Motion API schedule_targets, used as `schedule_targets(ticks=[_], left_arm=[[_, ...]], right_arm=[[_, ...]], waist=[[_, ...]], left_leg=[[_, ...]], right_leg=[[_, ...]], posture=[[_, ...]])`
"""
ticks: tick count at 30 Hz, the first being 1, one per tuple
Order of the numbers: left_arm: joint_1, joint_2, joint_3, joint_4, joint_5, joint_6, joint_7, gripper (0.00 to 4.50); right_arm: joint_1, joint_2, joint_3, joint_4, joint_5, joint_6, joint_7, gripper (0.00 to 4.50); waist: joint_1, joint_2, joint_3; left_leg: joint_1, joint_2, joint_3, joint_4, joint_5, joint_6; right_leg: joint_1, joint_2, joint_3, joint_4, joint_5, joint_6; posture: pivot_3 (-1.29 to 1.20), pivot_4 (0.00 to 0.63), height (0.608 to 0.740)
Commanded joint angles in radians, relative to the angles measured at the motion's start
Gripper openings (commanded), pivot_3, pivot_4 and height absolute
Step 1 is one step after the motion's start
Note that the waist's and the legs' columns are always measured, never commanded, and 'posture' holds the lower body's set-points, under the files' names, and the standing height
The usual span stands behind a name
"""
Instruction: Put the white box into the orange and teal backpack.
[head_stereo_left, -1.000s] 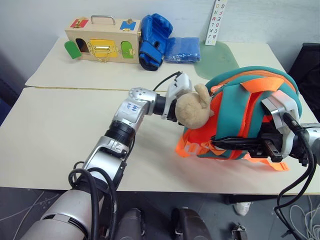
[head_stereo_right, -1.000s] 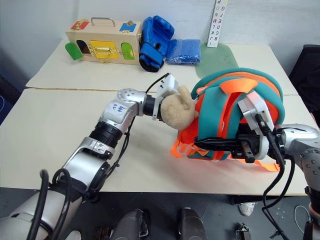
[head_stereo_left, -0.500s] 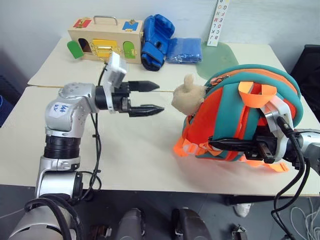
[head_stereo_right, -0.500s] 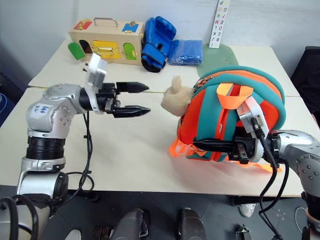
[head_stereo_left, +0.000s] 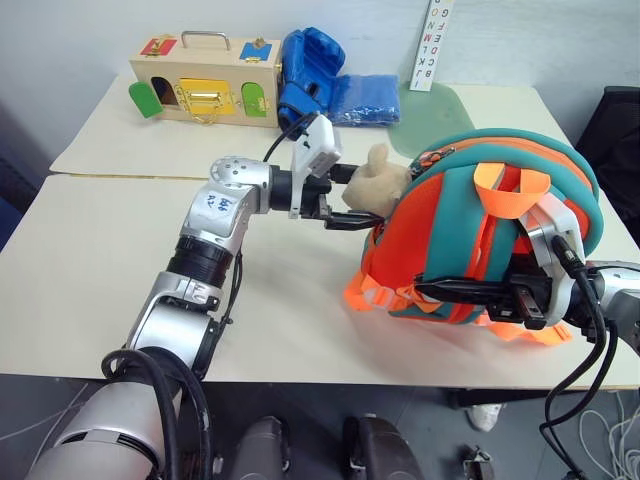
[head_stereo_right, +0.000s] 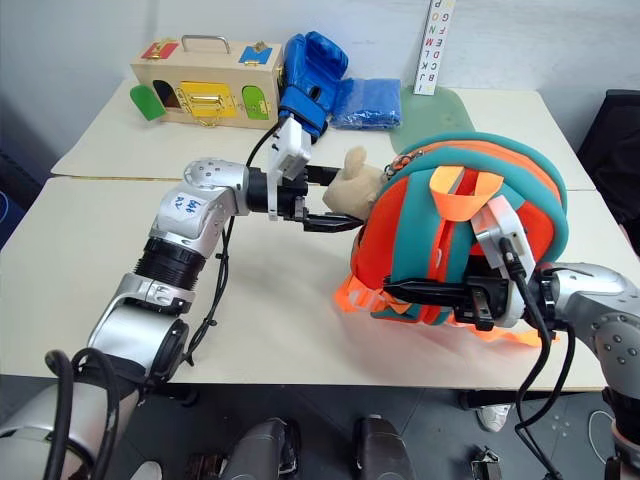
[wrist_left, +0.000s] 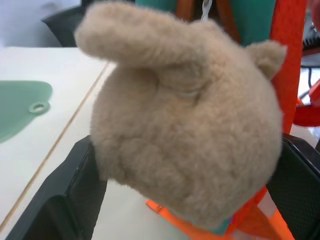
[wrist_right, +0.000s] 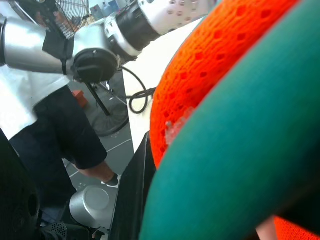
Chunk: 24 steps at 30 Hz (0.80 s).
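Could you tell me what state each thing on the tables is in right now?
Backpack: upright on the table, right gripper shut on its side.
Plush toy: hanging on the backpack, between the open left gripper fingers.
Wooden box: left green door swung open.
Boxing glove: lying untouched.

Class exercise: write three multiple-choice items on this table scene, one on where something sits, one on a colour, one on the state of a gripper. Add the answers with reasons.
1. Where does the wooden box stand?
A. at the table's far left
B. inside the backpack
C. on the floor

2. What colour is the boxing glove?
A. red
B. blue
C. yellow

3. How is the left gripper set?
A. shut on a strap
B. shut with nothing in it
C. open, a finger on each side of the plush toy

Answers:
1 A: it sits at the far left, beside the glove.
2 B: the glove is plainly blue.
3 C: the left wrist view shows a black finger on each side of the toy on the orange and teal backpack.
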Motion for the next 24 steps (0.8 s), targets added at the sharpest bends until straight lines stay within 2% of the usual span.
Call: schedule_targets(ticks=[1,5,10,15,17,20,24], left_arm=[[-0.066,-0.004,0.016,0.077,0.027,-0.071,0.003,4.29],[-0.091,0.013,0.035,0.136,0.037,-0.120,-0.019,3.30],[-0.120,0.104,0.072,0.183,0.033,-0.128,-0.077,1.81],[-0.151,0.183,0.095,0.259,0.056,-0.163,-0.072,0.74],[-0.159,0.209,0.096,0.289,0.072,-0.180,-0.063,0.50],[-0.153,0.238,0.097,0.308,0.081,-0.178,-0.080,0.50],[-0.037,0.250,0.050,0.259,0.129,-0.248,-0.106,0.50]], right_arm=[[0.025,0.009,-0.048,-0.052,0.040,-0.011,-0.027,0.00],[0.070,0.017,-0.068,-0.076,0.048,-0.022,-0.059,0.00],[0.191,0.031,-0.131,-0.093,0.038,-0.046,-0.078,0.00],[0.267,0.045,-0.147,-0.081,0.009,-0.085,-0.083,0.00],[0.284,0.050,-0.146,-0.065,-0.004,-0.098,-0.083,0.00],[0.304,0.052,-0.141,-0.046,-0.029,-0.120,-0.072,0.00],[0.302,0.054,-0.139,-0.021,-0.039,-0.137,-0.072,0.00]], waist=[[0.000,0.000,0.000],[0.000,0.000,0.000],[-0.001,0.000,0.000],[0.000,0.000,0.000],[0.000,0.000,0.000],[-0.002,0.000,0.000],[-0.005,0.000,0.000]], left_leg=[[0.000,0.000,0.000,0.000,0.000,0.000],[-0.001,0.000,0.000,0.000,-0.001,0.002],[0.000,0.000,0.000,0.000,-0.001,0.002],[0.000,0.000,0.000,0.000,-0.001,0.002],[0.000,0.000,0.000,0.001,-0.002,0.003],[0.000,0.000,0.000,0.001,-0.002,0.004],[0.001,0.000,0.001,0.000,-0.002,0.003]], right_leg=[[0.000,0.000,0.000,0.000,0.000,0.000],[0.000,-0.001,0.000,0.000,0.000,0.000],[0.000,0.000,0.000,0.000,0.000,0.000],[0.000,0.000,0.000,0.000,0.000,0.000],[0.000,0.000,0.000,0.000,0.000,0.000],[0.000,0.000,0.000,0.001,0.000,0.000],[0.000,0.001,0.001,0.001,0.000,0.000]], posture=[[0.00,0.150,0.740],[0.00,0.150,0.740],[0.00,0.150,0.740],[0.00,0.150,0.740],[0.00,0.150,0.740],[0.00,0.150,0.740],[0.00,0.150,0.740]])
